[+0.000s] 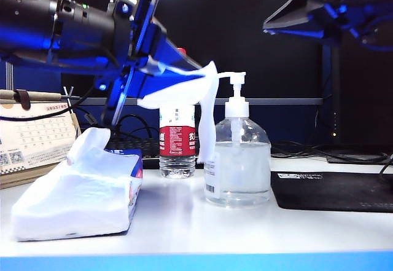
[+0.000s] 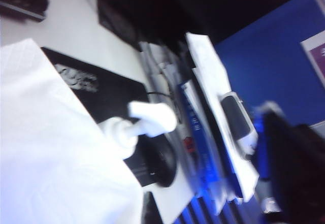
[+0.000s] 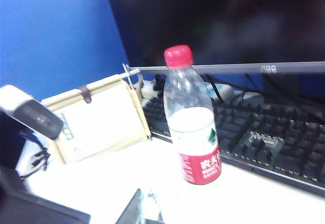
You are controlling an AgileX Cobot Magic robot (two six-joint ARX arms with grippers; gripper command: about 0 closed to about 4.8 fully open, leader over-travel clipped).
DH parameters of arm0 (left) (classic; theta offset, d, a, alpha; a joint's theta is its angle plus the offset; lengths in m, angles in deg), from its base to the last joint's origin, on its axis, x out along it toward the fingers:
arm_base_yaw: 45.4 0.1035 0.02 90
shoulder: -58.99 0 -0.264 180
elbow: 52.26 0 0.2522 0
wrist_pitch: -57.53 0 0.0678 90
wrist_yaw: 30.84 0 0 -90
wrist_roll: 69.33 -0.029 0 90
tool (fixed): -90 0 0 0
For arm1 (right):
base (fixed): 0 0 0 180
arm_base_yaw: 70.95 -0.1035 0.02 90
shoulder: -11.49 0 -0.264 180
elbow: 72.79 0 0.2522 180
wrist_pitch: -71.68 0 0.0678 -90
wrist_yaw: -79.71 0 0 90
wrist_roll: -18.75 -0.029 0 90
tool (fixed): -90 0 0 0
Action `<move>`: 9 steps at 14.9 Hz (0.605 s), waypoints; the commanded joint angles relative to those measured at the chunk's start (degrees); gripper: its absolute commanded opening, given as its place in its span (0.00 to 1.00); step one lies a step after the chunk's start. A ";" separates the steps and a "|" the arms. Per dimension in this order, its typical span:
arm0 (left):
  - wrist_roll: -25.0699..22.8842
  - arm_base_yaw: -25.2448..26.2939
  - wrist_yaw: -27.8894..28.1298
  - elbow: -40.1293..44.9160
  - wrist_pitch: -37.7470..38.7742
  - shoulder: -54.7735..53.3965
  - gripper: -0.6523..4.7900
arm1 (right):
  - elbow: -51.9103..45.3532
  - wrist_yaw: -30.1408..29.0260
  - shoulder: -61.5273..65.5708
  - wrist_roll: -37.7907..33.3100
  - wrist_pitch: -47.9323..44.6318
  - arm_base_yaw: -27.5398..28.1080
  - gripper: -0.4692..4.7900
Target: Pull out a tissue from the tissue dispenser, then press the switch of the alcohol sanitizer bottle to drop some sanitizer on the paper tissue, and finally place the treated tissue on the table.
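My left gripper (image 1: 156,68) hangs at the upper left, shut on the white tissue (image 1: 184,90). The tissue spreads out to the right and drapes down beside the alcohol sanitizer bottle (image 1: 239,166), its top edge right next to the nozzle of the switch (image 1: 236,79). In the left wrist view the tissue (image 2: 51,148) fills the near side, with the switch (image 2: 150,118) just past it. The tissue dispenser (image 1: 80,191) lies on the table (image 1: 184,222) at the left. My right gripper (image 1: 276,22) is high at the upper right, shut and empty; only one dark finger (image 3: 137,210) shows.
A red-capped water bottle (image 1: 178,148) stands behind the tissue, left of the sanitizer. A desk calendar (image 1: 31,139) is at the far left, a keyboard (image 3: 254,132) lies behind, and a black mouse mat (image 1: 331,188) is at the right.
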 commanded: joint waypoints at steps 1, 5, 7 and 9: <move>0.20 -0.11 -1.62 -1.62 -1.84 -0.28 0.11 | 1.05 -0.39 2.08 0.00 -2.78 -0.11 0.08; 0.57 -0.11 -1.66 -1.64 -1.57 -1.14 0.11 | 6.67 -1.84 6.69 -0.07 -1.53 -0.13 0.08; 0.55 -0.98 -1.36 -1.64 -2.14 -2.14 0.11 | 10.49 -4.11 10.45 -1.11 0.55 -0.11 0.08; 0.59 -1.55 -1.27 -1.62 -4.79 -2.91 0.11 | 11.10 -4.11 11.37 -1.11 0.66 -0.13 0.08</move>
